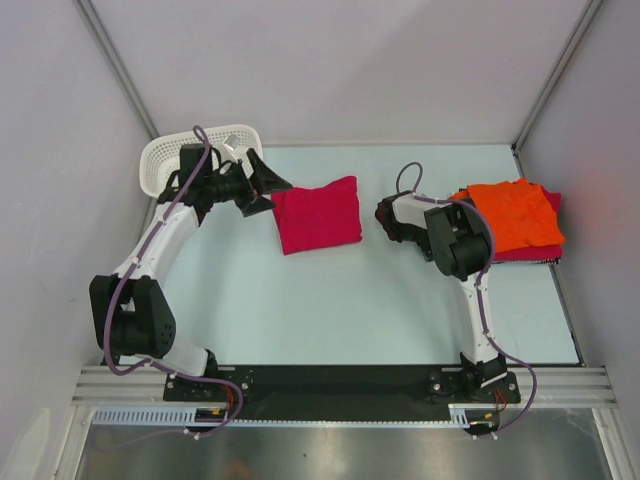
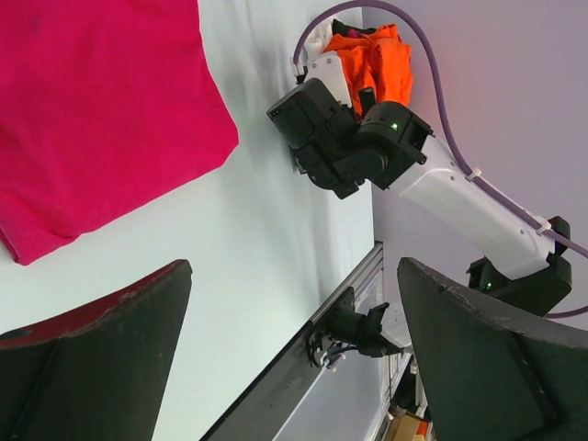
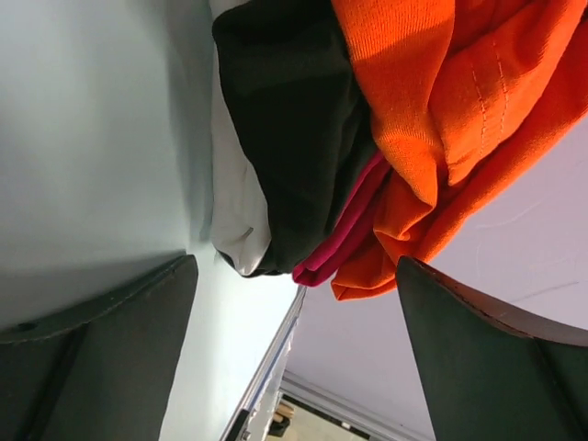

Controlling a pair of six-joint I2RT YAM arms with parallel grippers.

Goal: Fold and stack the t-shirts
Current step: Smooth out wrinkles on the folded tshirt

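In the middle of the table [image 1: 300,300] lies the folded red shirt [image 1: 316,215]. It is flat and tidy, a bit tilted, with nothing on top of it.

Over by the right edge of the table there is a pile. The orange shirt [image 1: 515,215] is on top and looks wrinkly. Under it is another red shirt [image 1: 538,256]. Only a thin strip of it peeks out on the right and near sides. The pile is well apart from the folded red shirt.

The left claw [image 1: 265,188] is just beside the left edge of the folded red shirt. Its two fingers are spread wide and hold nothing. In the left wrist view the table, its edge and part of the right arm show between them.

The right claw [image 3: 296,266] is between the folded red shirt and the pile, close to the pile. Its fingers are spread wide too, and the edge of the pile is between them.

The white basket [image 1: 165,165] sits in the far left corner, behind the left claw.
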